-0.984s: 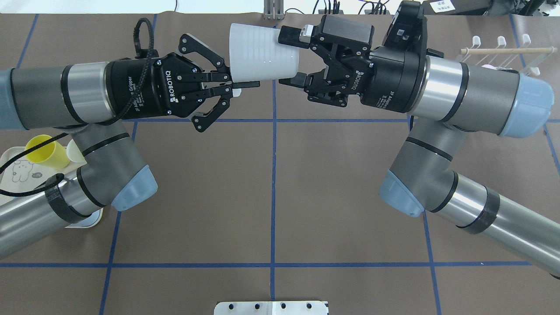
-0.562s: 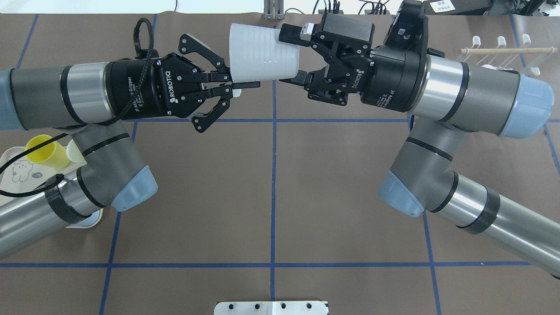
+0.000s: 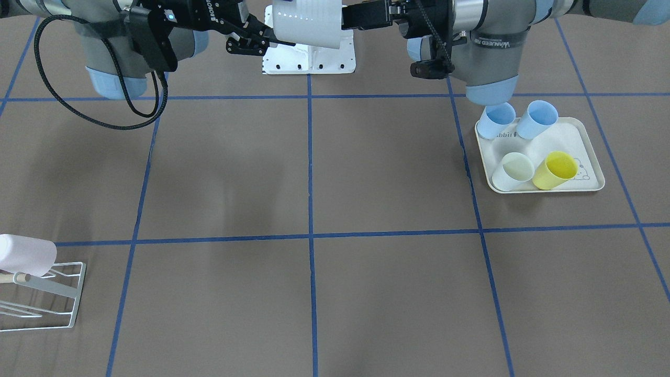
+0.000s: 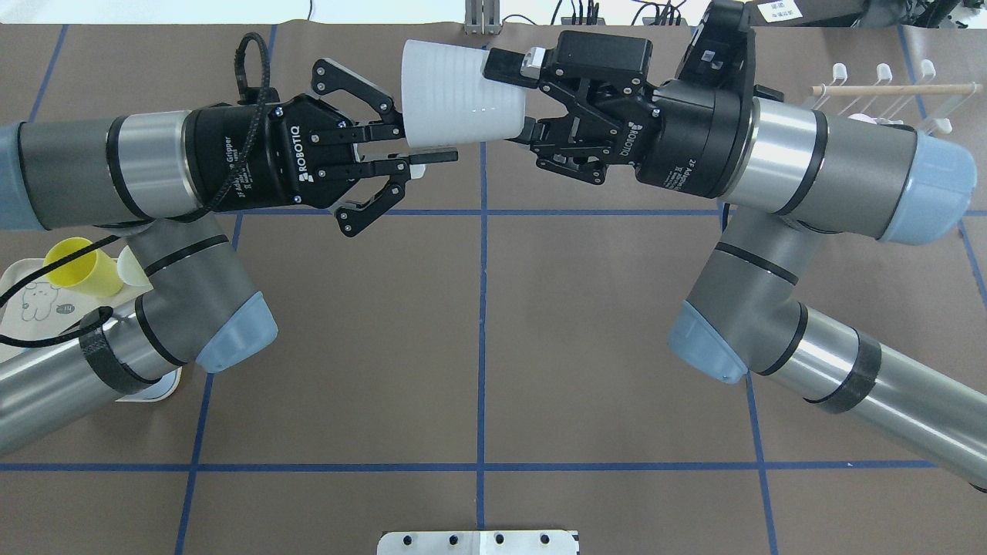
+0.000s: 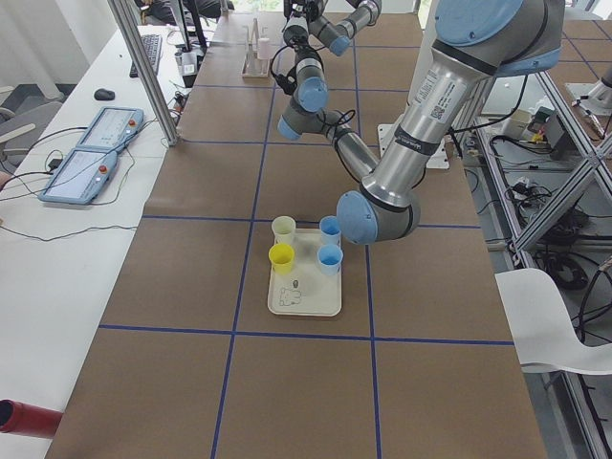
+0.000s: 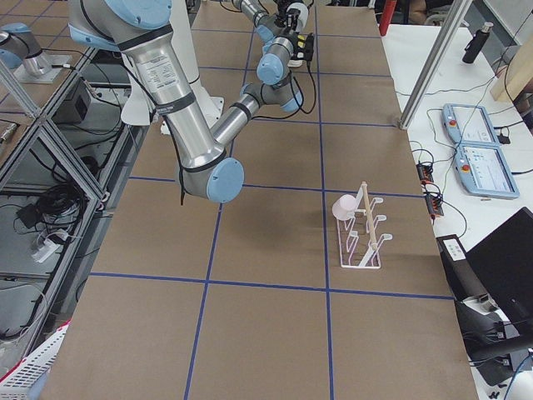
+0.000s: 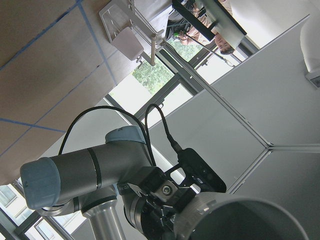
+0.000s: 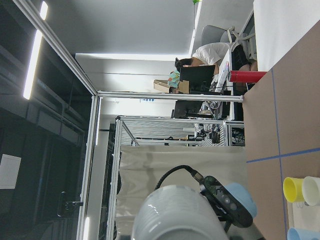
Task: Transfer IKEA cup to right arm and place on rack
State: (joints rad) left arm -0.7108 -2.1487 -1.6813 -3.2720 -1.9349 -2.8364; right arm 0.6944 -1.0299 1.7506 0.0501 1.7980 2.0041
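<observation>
The white ribbed IKEA cup [image 4: 463, 96] hangs on its side above the table's far middle, also in the front-facing view [image 3: 309, 23]. My right gripper [image 4: 510, 96] is shut on the cup's narrow base end, one finger above and one below. My left gripper [image 4: 428, 145] sits at the wide rim with its fingers parted. Its lower finger [image 4: 436, 156] is clear of the cup wall. The rack [image 4: 887, 89], white wire with a wooden dowel, stands at the far right and carries a pale pink cup [image 3: 26, 255]. The cup's base fills the bottom of the right wrist view [image 8: 175, 215].
A cream tray [image 3: 586, 146] on the robot's left holds two blue cups, a pale one and a yellow cup [image 3: 557, 168]. A white mounting plate [image 4: 478, 542] lies at the near edge. Blue tape lines cross the brown table.
My right gripper's fingers closed in on the cup's base. My left gripper's fingers spread apart off the rim. The cup stayed in nearly the same place.
</observation>
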